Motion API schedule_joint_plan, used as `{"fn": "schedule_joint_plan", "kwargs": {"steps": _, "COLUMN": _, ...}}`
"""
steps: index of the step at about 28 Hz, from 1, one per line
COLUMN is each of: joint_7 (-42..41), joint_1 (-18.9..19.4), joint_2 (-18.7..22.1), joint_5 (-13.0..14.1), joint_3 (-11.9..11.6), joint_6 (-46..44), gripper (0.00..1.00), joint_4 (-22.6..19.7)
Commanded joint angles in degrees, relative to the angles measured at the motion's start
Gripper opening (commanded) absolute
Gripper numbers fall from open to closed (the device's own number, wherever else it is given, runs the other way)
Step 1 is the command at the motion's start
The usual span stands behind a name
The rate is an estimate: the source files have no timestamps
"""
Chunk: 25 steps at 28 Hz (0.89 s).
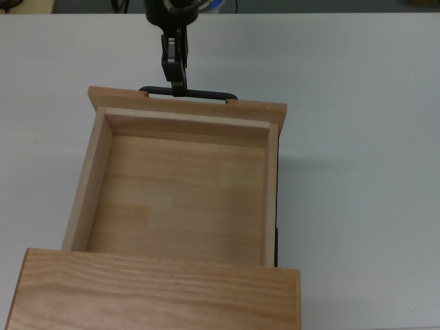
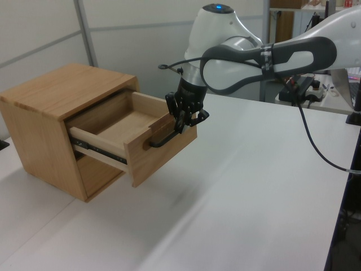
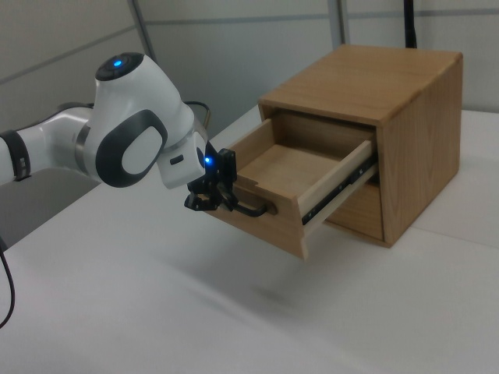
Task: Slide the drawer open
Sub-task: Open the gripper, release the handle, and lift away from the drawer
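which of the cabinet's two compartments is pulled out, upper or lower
The upper one: the drawer juts out of the cabinet on its rails, the gripper at its black handle. The lower opening holds no drawer.

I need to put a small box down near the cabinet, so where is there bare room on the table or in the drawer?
The drawer is pulled out and empty inside. The table is bare on the top view's right of it, and on the top view's left too. It is crowded only at the handle, where the gripper sits.
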<state>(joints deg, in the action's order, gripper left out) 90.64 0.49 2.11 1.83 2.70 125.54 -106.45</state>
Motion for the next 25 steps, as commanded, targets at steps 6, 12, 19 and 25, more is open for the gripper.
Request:
{"fn": "schedule_joint_plan", "kwargs": {"steps": 6, "joint_7": 0.15, "joint_1": 0.38, "joint_2": 2.11, "joint_5": -0.34, "joint_3": -0.5, "joint_6": -14.53, "gripper": 0.0, "joint_4": 6.51}}
{"fn": "schedule_joint_plan", "kwargs": {"steps": 12, "joint_7": -2.74, "joint_1": 0.39, "joint_2": 2.37, "joint_5": -0.43, "joint_3": -0.41, "joint_6": -17.52, "gripper": 0.0, "joint_4": 7.48}}
{"fn": "schedule_joint_plan", "kwargs": {"steps": 19, "joint_7": -6.87, "joint_1": 0.39, "joint_2": 2.46, "joint_5": -0.34, "joint_3": -0.41, "joint_6": -17.7, "gripper": 0.38, "joint_4": 7.48}}
{"fn": "schedule_joint_plan", "kwargs": {"steps": 25, "joint_7": -12.76, "joint_1": 0.47, "joint_2": 2.28, "joint_5": -0.34, "joint_3": -0.24, "joint_6": -17.87, "gripper": 0.71, "joint_4": 7.31}}
